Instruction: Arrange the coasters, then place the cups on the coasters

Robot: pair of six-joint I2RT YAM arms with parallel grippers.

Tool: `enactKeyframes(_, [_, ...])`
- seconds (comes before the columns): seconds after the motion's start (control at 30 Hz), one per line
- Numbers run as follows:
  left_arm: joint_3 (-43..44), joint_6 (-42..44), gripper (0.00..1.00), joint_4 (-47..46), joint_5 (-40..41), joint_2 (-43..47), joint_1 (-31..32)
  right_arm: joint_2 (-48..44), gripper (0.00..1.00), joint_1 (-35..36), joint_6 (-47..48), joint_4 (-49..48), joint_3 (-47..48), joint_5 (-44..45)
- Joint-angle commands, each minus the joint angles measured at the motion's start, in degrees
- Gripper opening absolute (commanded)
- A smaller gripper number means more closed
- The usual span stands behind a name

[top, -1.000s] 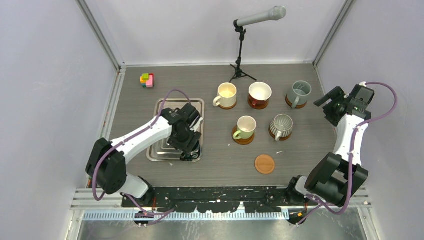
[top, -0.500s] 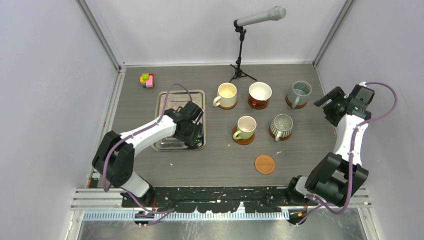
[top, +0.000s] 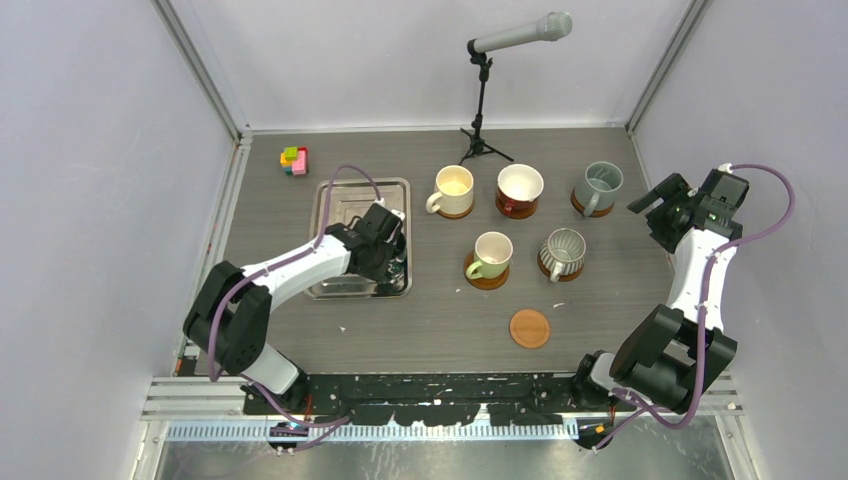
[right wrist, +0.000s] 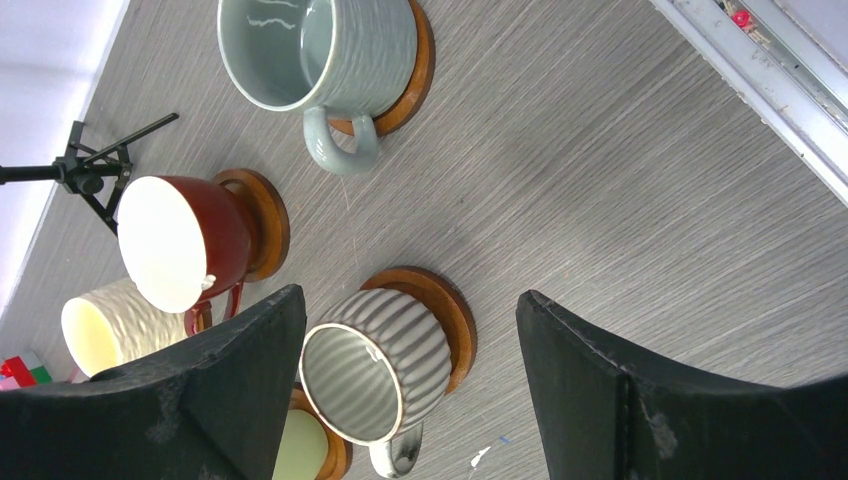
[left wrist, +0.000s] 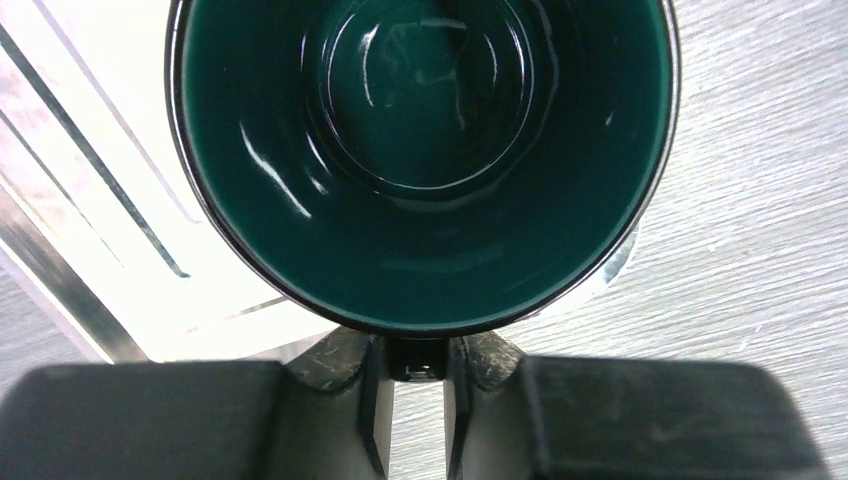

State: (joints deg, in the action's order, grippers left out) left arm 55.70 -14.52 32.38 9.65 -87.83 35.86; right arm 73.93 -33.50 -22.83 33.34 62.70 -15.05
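- A small coloured block toy (top: 294, 160) is noted at the far left of the table (top: 420, 335), just beyond the steel tray (top: 335, 205).
- The left gripper (left wrist: 415, 375) is seen over the tray's near right part. Its fingers (left wrist: 340, 365) are pinched to a narrow gap on the handle of the dark teal mug (left wrist: 420, 150), which is held upright, mouth up.
- In the wrist view the mug is framed by the tray's corner on one side and bare table on the other. Whether its base rests on anything cannot be told, and from above it is largely hidden under the wrist.
- The cream mug (top: 453, 190) is set on a coaster (top: 458, 213) in the far row, with the pale green mug (top: 492, 255) on another, nearer row.
- A microphone stand (top: 482, 110) is placed behind the far row.
- The red-brown mug (top: 520, 188), white inside, is seated on a coaster just right of the cream one.
- One bare coaster (top: 529, 328) lies alone towards the near edge, apart from all mugs.
- The ribbed silver-grey mug (top: 562, 252) and the grey-blue mug (top: 598, 186) are each set on a coaster.
- The right gripper (top: 660, 203) is held raised at the table's right side, jaws spread wide, with nothing gripped between them.
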Motion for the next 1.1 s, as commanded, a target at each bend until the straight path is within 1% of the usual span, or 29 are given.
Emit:
enactKeyframes(0.0, [1.4, 0.1, 0.00, -4.0, 2.3, 4.0, -0.3, -0.1, 0.81, -0.3, 0.4, -1.5, 0.5, 0.8])
enactKeyframes(0.13, [5.3, -1.9, 0.00, -2.6, 1.1, 6.8, 0.0, 0.0, 0.81, -0.3, 0.3, -1.6, 0.3, 0.6])
enactKeyframes(0.37, [20.9, -6.5, 0.00, 7.1, 0.6, 5.4, 3.3, 0.4, 0.82, -0.3, 0.1, -1.6, 0.2, 0.7])
enactKeyframes(0.53, [33.2, -5.7, 0.00, 15.2, 2.7, 2.0, 10.9, -0.1, 0.81, -0.3, -0.3, -1.6, 0.2, 0.9])
enactKeyframes(0.6, [37.4, -4.9, 0.00, 16.6, 4.3, 0.3, 15.7, -0.2, 0.82, -0.3, -0.3, -1.6, 0.1, 1.0])
enactKeyframes(0.73, [44.1, -2.6, 0.00, 16.3, 8.4, -3.1, 26.4, -0.4, 0.82, -0.3, -0.2, -1.6, 0.1, 1.6])
enactKeyframes(0.8, [45.7, -4.1, 0.00, 16.5, 8.7, -5.0, 29.2, -0.5, 0.82, -0.3, -0.4, -1.6, 0.2, 2.4])
enactKeyframes(0.9, [47.4, -7.8, 0.00, 17.2, 6.9, -7.8, 31.6, -0.8, 0.82, -0.3, -0.8, -1.6, 0.3, 3.1])
enactKeyframes(1.07, [50.7, -9.0, 0.00, 17.0, 7.1, -12.7, 37.1, -0.8, 0.81, -0.3, -1.1, -1.6, 0.2, 3.8])
